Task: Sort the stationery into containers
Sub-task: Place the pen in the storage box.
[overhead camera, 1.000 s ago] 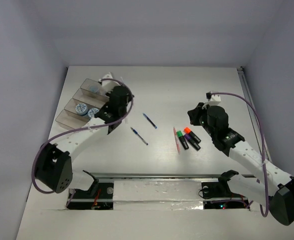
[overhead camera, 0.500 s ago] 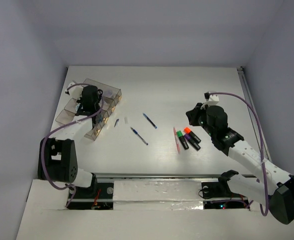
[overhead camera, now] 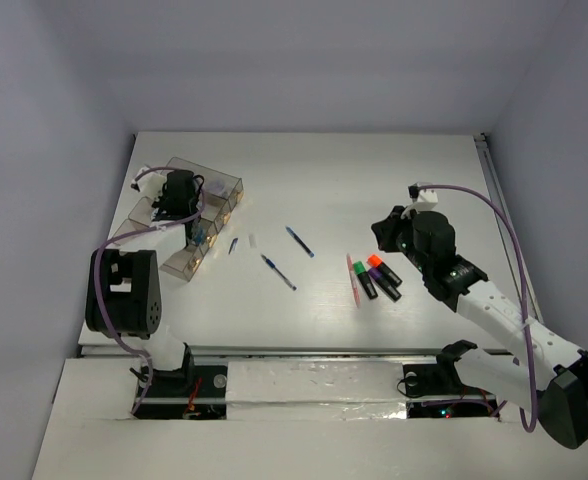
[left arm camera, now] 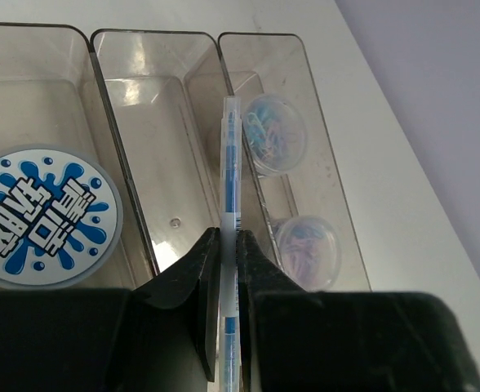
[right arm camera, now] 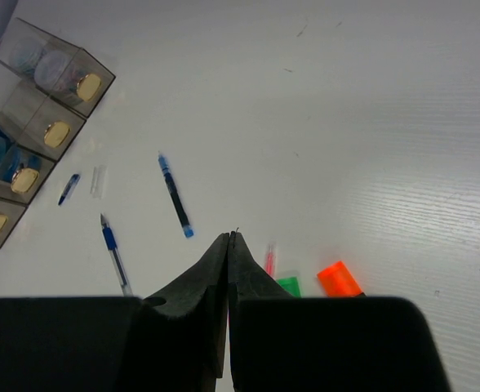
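Note:
My left gripper [left arm camera: 229, 237] is shut on a slim blue-and-white pen [left arm camera: 230, 163] and holds it lengthwise above the clear smoky-brown containers [left arm camera: 154, 98], over the wall between the middle and right compartments. In the top view the left gripper [overhead camera: 179, 195] is over the containers [overhead camera: 224, 190]. My right gripper [right arm camera: 228, 235] is shut and empty, above the table near the markers; it also shows in the top view [overhead camera: 384, 228]. Two blue pens [overhead camera: 299, 241] [overhead camera: 278, 271], a pink pen [overhead camera: 354, 277] and the green [overhead camera: 364, 280], orange [overhead camera: 382, 270] and purple [overhead camera: 386, 288] markers lie on the table.
A blue-and-white roll [left arm camera: 44, 216] lies in the left compartment. Two clear round cases [left arm camera: 274, 144] [left arm camera: 307, 245] lie in the right one. A small dark-blue piece [overhead camera: 233, 245] and a tiny white piece [overhead camera: 253, 241] lie by the containers' near end.
My left gripper has swung left and back, from the containers' near-right end to above the compartments. The two small pieces on the table have come into view. The right arm has barely moved.

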You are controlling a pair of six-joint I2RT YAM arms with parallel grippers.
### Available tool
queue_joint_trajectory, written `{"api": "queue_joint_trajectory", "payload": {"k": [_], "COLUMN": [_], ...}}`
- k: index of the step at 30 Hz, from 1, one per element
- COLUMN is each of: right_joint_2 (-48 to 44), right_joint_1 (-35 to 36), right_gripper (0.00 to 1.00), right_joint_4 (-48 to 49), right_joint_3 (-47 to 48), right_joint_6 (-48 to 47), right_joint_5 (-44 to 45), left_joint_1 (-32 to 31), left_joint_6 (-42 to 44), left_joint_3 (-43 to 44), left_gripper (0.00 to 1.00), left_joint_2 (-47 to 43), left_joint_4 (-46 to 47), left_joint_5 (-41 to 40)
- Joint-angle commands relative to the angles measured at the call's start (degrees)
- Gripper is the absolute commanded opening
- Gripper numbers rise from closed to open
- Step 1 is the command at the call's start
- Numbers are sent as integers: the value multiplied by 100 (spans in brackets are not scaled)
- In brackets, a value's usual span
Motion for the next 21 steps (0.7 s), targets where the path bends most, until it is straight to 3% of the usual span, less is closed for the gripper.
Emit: {"api": "queue_joint_trajectory", "payload": {"k": [1, 6, 11, 13, 15, 16, 18, 19, 21], "right_joint_2": [-143, -169, -230, -239, -257, -266, -362, -423, -564], "right_joint_1": [-34, -34, -34, -34, -34, -34, -34, -34, -34], "right_gripper": [6, 6, 6, 6, 6, 6, 2, 0, 0], "right_joint_4": [274, 265, 248, 239, 248, 256, 283, 300, 283], "right_joint_3": [-41, -41, -41, -49, -49, -49, -102, -128, -199], "right_joint_6": [-37, -46, -46, -46, -28, 16, 60, 112, 122], "right_joint_5": [-56, -47, -47, -39, -4, 31, 206, 277, 531], "left_joint_1": [56, 56, 56, 56, -48, -162, -809, -1092, -1716], "left_joint_6": [37, -16, 54, 98, 151, 212, 598, 730, 1038], "left_joint_3": [278, 340, 269, 243, 217, 182, 190, 216, 191], "left_gripper": [3, 16, 45, 48, 44, 28, 15, 2, 0], "left_joint_2": [113, 209, 122, -1, -228, -334, -632, -704, -889], "left_joint_4": [97, 1, 150, 168, 211, 273, 300, 256, 282], "left_joint_5": [-150, -194, -124, -97, -10, -44, -280, -386, -571]}}
